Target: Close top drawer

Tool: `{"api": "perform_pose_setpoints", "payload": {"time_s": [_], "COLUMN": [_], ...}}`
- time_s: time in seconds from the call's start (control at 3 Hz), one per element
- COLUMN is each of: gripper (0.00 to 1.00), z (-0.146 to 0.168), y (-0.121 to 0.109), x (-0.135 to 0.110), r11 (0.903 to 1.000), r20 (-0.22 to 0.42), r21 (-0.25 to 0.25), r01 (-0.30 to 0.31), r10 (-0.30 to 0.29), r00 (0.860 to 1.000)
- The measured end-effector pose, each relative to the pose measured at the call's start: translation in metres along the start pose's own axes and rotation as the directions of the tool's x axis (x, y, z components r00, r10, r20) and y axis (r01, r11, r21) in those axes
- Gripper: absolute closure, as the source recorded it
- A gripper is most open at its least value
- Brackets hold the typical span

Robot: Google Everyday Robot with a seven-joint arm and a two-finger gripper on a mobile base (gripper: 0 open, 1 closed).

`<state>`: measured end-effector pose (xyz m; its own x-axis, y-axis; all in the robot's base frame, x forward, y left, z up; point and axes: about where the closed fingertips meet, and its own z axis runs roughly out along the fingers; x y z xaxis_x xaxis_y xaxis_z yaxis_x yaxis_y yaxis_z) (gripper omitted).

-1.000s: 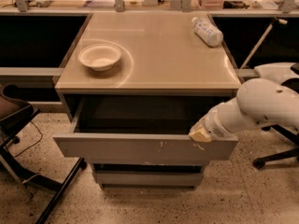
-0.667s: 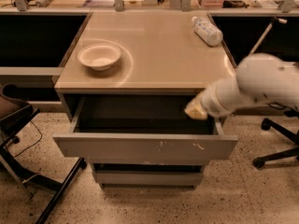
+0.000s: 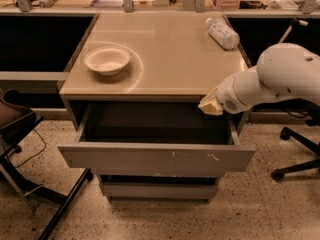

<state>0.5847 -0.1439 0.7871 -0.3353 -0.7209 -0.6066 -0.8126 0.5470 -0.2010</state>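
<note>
The top drawer (image 3: 155,158) is a wide shallow grey metal drawer pulled well out from under the tabletop. Its plain front panel has small pale scratch marks right of the middle, and its inside looks dark and empty. My gripper (image 3: 210,105) is at the end of the white arm coming in from the right. It hangs over the drawer's back right corner, just below the table's front edge and above the drawer's right side wall. It touches nothing that I can see.
A white bowl (image 3: 107,60) sits on the tan tabletop (image 3: 165,49) at the left. A clear plastic bottle (image 3: 223,33) lies at the back right. A narrower grey drawer front (image 3: 157,190) is below. Office chairs stand at left (image 3: 20,134) and right (image 3: 300,159).
My gripper has risen from the drawer's front panel at the right and pulled back toward the table's edge. The drawer has not moved.
</note>
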Motion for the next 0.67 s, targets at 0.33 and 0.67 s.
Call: {"api": "perform_pose_setpoints", "payload": {"time_s": [0.33,0.67], "gripper": [0.34,0.11], "z": [0.0,0.0], "y": [0.0,0.0], "x": [0.0,0.0], "r11": [1.0,1.0], "r20": [0.0,0.0], "r21": [0.0,0.0], "r01": [0.0,0.0], "r10": [0.0,0.0], "r00": [1.0,1.0]}}
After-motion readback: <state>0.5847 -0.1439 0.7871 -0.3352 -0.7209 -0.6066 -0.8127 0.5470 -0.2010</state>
